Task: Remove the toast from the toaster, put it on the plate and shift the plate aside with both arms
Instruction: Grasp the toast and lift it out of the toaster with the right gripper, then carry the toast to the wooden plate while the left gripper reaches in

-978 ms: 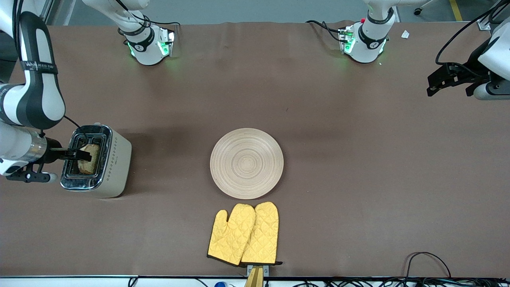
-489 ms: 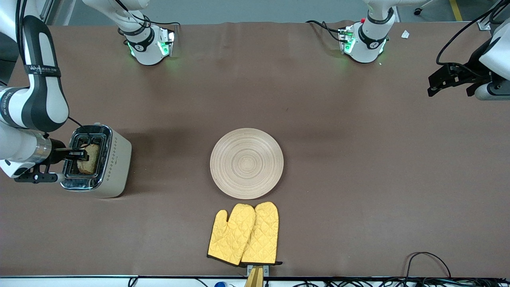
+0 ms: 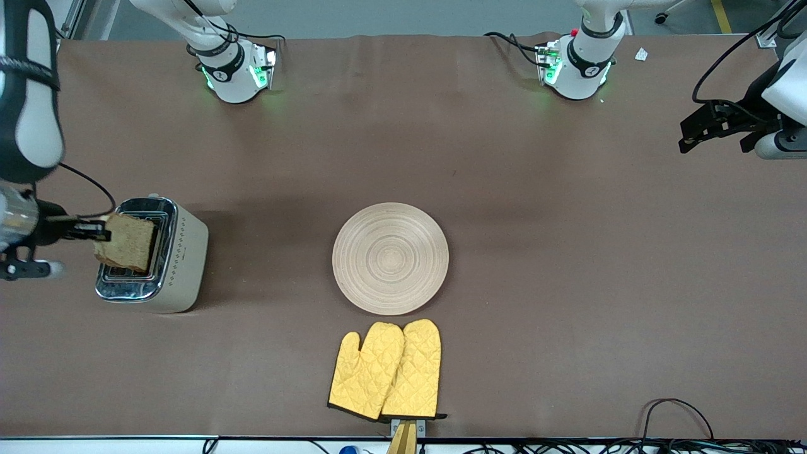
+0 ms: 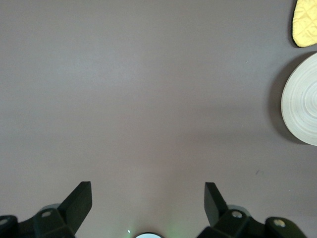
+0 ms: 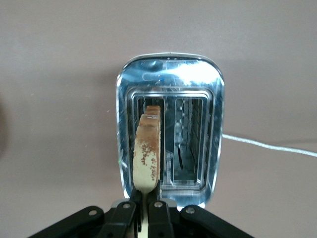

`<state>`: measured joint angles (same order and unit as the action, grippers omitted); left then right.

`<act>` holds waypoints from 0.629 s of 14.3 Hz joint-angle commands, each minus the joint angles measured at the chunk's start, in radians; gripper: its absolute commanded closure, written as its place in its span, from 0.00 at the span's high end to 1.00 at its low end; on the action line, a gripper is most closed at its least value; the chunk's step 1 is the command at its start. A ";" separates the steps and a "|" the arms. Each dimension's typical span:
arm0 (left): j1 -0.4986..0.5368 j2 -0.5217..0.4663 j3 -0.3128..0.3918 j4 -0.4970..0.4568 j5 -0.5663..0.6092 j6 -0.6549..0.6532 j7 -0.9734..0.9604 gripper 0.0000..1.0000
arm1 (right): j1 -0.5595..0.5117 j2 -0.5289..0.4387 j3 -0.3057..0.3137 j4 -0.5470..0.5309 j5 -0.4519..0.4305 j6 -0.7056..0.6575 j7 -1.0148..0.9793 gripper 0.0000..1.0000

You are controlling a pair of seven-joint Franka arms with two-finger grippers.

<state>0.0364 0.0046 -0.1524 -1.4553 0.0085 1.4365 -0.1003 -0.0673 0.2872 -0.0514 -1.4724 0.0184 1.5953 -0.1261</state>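
Note:
My right gripper is shut on the toast, a brown speckled slice held edge-up in the air over the toaster at the right arm's end of the table. In the right wrist view the toast stands between the fingers, above the toaster's slot. The round pale plate lies in the middle of the table, bare. It shows at the edge of the left wrist view. My left gripper is open and empty, held in the air over the left arm's end of the table, where that arm waits.
A pair of yellow oven mitts lies nearer the front camera than the plate. The arm bases stand along the table's back edge. Cables run along the front edge.
My right gripper has lifted the toast up out of the toaster slot and drawn back toward the table's end. The left arm has barely moved.

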 commanded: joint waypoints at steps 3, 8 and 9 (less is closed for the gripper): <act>0.002 0.003 -0.001 0.019 0.016 -0.016 0.019 1.00 | 0.144 -0.003 0.004 0.081 0.000 -0.074 0.152 0.03; 0.005 0.000 0.001 0.021 0.015 -0.016 0.019 1.00 | 0.401 0.095 0.004 0.081 0.003 0.010 0.380 0.03; 0.005 0.000 0.001 0.021 0.015 -0.016 0.019 1.00 | 0.453 0.124 0.004 0.081 -0.003 0.041 0.449 0.03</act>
<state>0.0393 0.0044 -0.1518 -1.4530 0.0085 1.4365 -0.1002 0.3056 0.3559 -0.0364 -1.4061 0.0194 1.5960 0.2267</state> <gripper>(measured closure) 0.000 0.930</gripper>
